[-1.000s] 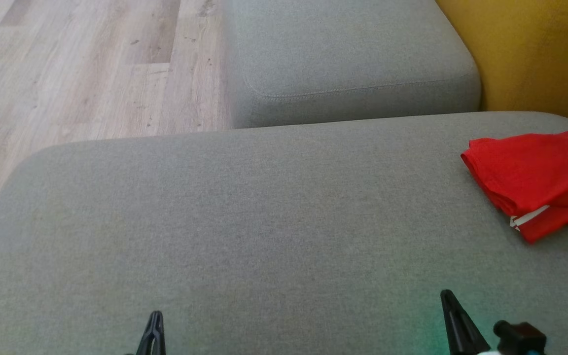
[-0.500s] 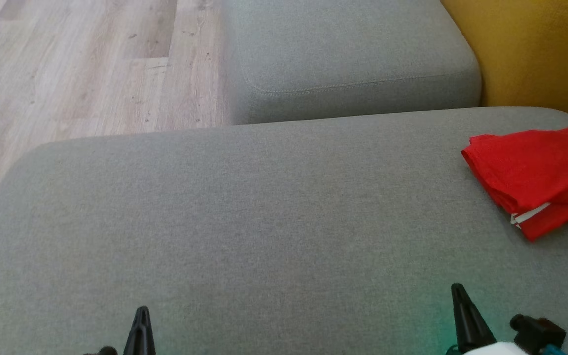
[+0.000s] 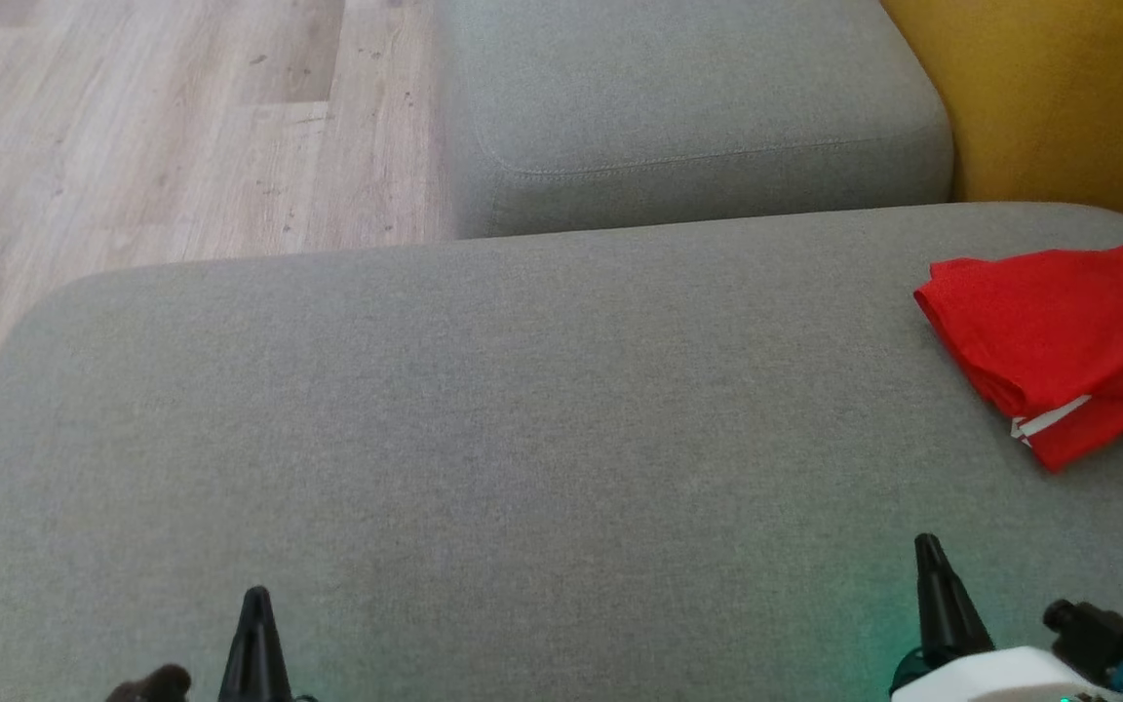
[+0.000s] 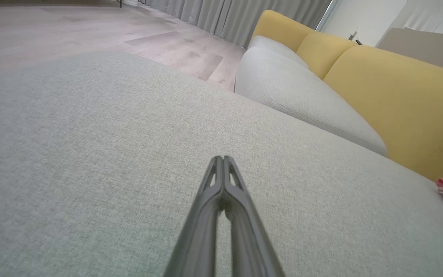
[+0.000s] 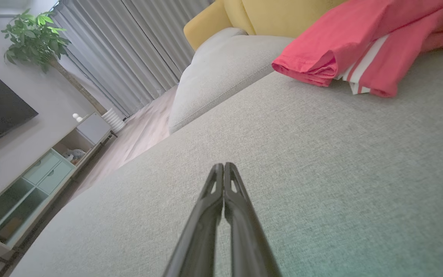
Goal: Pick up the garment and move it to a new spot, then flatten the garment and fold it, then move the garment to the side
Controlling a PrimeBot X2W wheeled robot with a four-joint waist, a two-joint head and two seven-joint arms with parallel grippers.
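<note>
Both hands clenched and empty: left hand (image 3: 254, 609), right hand (image 3: 930, 561), low over the near cushion (image 3: 522, 409). The red garment (image 3: 1049, 331) lies folded at its right edge, well apart from both hands. I judge the move-aside step done; next I'd just check the fold. Count: one garment, two hands, two grey cushions including the far cushion (image 3: 678, 97).

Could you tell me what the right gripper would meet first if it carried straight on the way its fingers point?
Probably the broad grey fabric cushion just beyond the right gripper, though depth is unclear; the folded red garment lies right of that line.
</note>
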